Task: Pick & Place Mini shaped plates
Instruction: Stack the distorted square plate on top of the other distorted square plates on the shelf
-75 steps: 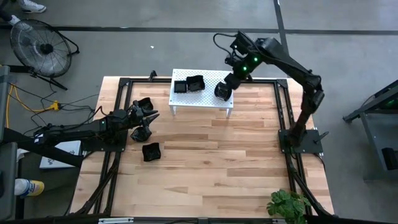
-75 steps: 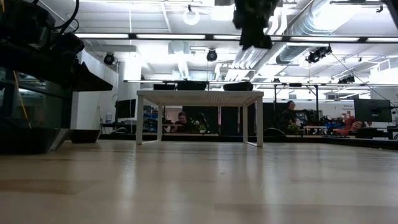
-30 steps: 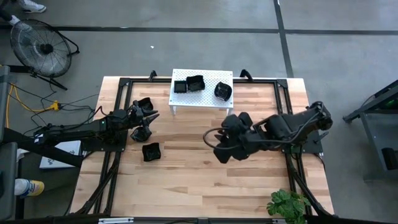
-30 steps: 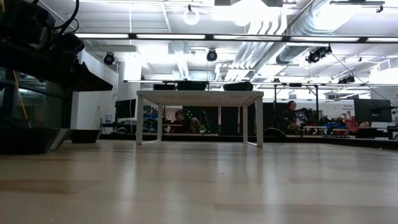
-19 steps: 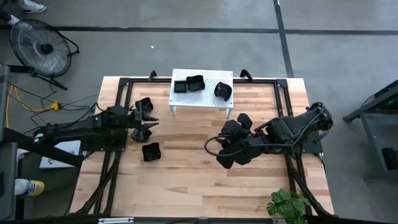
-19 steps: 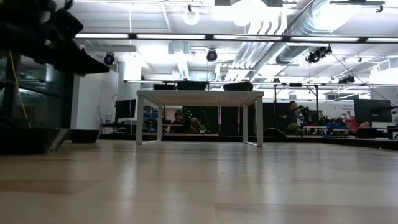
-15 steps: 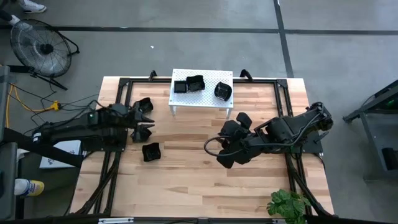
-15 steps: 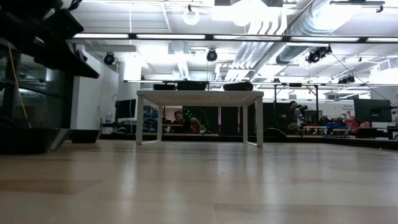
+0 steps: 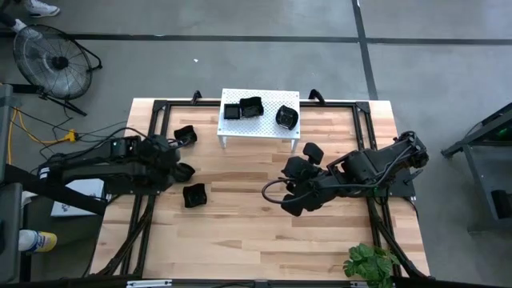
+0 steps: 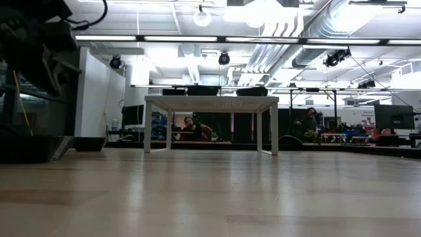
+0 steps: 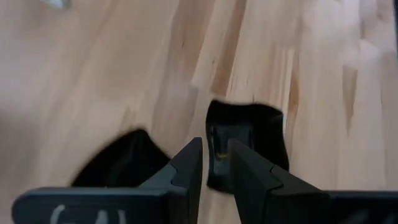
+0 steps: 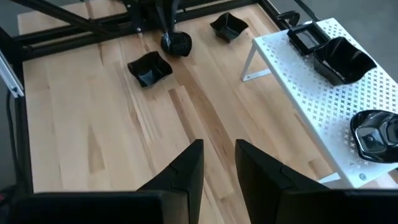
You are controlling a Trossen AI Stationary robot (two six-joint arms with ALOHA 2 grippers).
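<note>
Left gripper (image 11: 214,146): dark two-finger tool, jaws drawn narrow, nothing in them, above the glossy black mini plates (image 11: 258,134); it points down at the butcher-block wooden table (image 9: 264,232), off the stand's left end and nearer the front edge.
Left arm pose: stretched low from the table's left side towards the stand.
Right gripper (image 12: 217,146): dark two-finger tool, a narrow gap between its fingers, nothing in it; it hangs above the table in front of the stand's right end.
Right arm pose: folded, elbow at the right side, wrist looking back towards the stand.
White perforated metal stand (image 12: 292,68): rectangular top on thin legs, at the table's far edge.
Plates on the stand: a flat square black plate (image 12: 306,36), a deeper black plate with a raised rim (image 12: 342,59) just beside it, a round black plate (image 12: 373,137) near the right end.
Plates on the table: a wavy-rimmed black plate (image 12: 149,68) in front of a rounded one; a second wavy-rimmed black plate (image 12: 229,26) beside the stand's left end.
Hard to make out: a dark blurred shape (image 11: 121,162) beside the left fingers; it cannot be identified.
</note>
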